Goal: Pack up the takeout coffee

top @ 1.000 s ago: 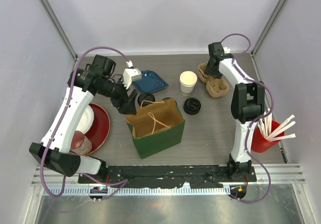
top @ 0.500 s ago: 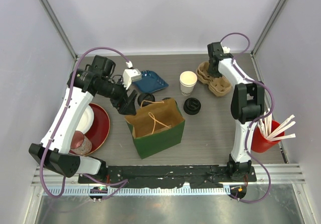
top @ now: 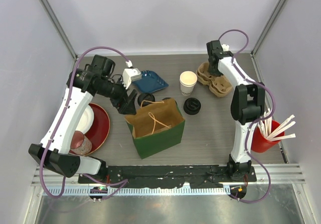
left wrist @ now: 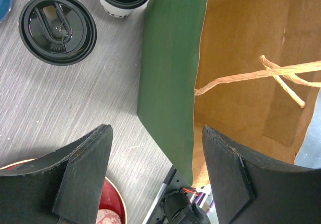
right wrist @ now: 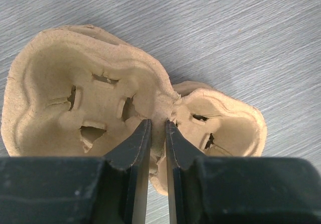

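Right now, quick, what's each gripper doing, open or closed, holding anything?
Left gripper: open, holding nothing, at the green bag's edge.
Right gripper: closed on the pulp cup carrier's middle ridge.

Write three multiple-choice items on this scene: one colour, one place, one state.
1. The bag's outside is: A. white; B. red; C. green.
2. The lidless cup stands: A. between the blue dish and the cup tray; B. inside the bag; C. in the cup tray.
3. The right tool is: A. wide open; B. shut on the cup tray's middle ridge; C. shut on the lidless cup.
Answers: C, green outer walls; A, the top view shows it between them; B, the wrist view shows the ridge pinched.
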You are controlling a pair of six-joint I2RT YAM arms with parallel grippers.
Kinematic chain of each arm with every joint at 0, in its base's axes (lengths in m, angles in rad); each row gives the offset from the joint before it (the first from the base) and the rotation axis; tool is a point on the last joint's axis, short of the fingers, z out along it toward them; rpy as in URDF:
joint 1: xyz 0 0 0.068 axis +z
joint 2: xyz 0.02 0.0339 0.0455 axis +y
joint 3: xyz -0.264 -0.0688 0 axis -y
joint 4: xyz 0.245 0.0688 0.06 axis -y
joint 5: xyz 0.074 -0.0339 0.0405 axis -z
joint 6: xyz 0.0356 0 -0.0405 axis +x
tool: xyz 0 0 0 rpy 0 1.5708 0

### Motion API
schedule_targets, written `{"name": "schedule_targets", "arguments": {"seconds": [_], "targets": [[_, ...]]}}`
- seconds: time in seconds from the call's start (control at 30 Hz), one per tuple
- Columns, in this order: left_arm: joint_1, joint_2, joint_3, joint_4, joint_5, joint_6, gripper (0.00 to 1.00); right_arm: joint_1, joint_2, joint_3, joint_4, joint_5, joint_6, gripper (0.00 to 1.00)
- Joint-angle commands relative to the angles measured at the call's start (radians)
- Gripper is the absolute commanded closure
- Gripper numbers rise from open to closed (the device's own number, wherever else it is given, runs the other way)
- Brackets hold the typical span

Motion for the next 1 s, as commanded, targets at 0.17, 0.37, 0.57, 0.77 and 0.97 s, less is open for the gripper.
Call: {"name": "schedule_targets", "arguments": {"seconds": [0.17, 0.37, 0.57, 0.77, 0.97], "targets": [[-0.005, -0.001, 0.046, -0.070, 0.015, 0.007, 0.24, 0.007, -0.079, 0.069, -0.032, 0.053, -0.038, 0.99], [-0.005, 0.008, 0.083, -0.061, -0.023, -0.030, 0.25, 0.007, -0.133, 0.083, -0.024, 0.027, -0.078, 0.99], [-0.005, 0.007, 0.141, -0.049, -0.083, -0.059, 0.24, 0.008, -0.190, 0.082, -0.024, 0.012, -0.125, 0.99], [-0.004, -0.003, 0.176, -0.076, -0.051, -0.057, 0.21, 0.010, -0.278, 0.092, -0.040, -0.045, -0.162, 0.99], [-0.024, -0.018, 0.131, -0.066, 0.049, -0.047, 0.15, 0.094, -0.441, 0.108, -0.037, -0.117, -0.225, 0.99]]}}
